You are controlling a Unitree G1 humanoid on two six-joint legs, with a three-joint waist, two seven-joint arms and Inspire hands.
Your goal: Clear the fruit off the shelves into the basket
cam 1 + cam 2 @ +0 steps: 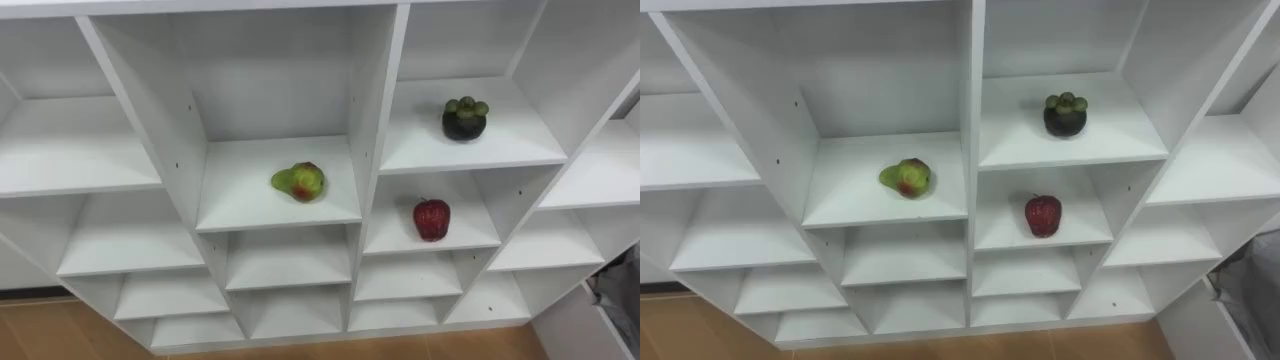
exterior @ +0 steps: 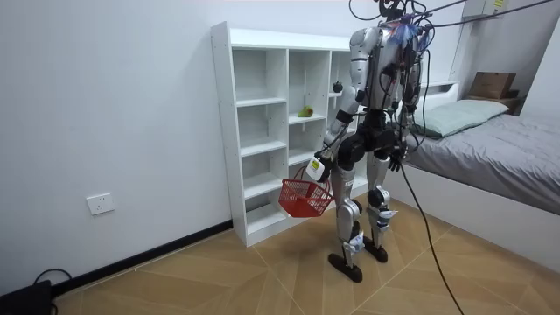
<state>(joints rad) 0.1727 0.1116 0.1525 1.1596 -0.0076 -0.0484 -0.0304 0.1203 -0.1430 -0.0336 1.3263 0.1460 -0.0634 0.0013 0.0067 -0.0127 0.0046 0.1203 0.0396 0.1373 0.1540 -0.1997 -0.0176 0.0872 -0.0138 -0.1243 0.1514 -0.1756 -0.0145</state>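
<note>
A: Progress?
B: Nothing collected. Pear (image 1: 298, 181), mangosteen (image 1: 465, 118) and red fruit (image 1: 432, 219) sit on closet (image 1: 372, 100) shelves, above the left hand (image 2: 317, 168), which grips the red basket (image 2: 306, 198) hanging below it.
A: Right hand (image 2: 395, 159)?
B: By the hip, fingers unclear.

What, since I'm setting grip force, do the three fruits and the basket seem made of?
Pear, red fruit, mangosteen: probably moulded plastic, smooth with a faint sheen; real fruit is possible. Basket: red open lattice, likely plastic, perhaps coated wire; too small to settle.

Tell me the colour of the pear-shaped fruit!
Green with a reddish patch; the pear shows best in the left eye view.
</note>
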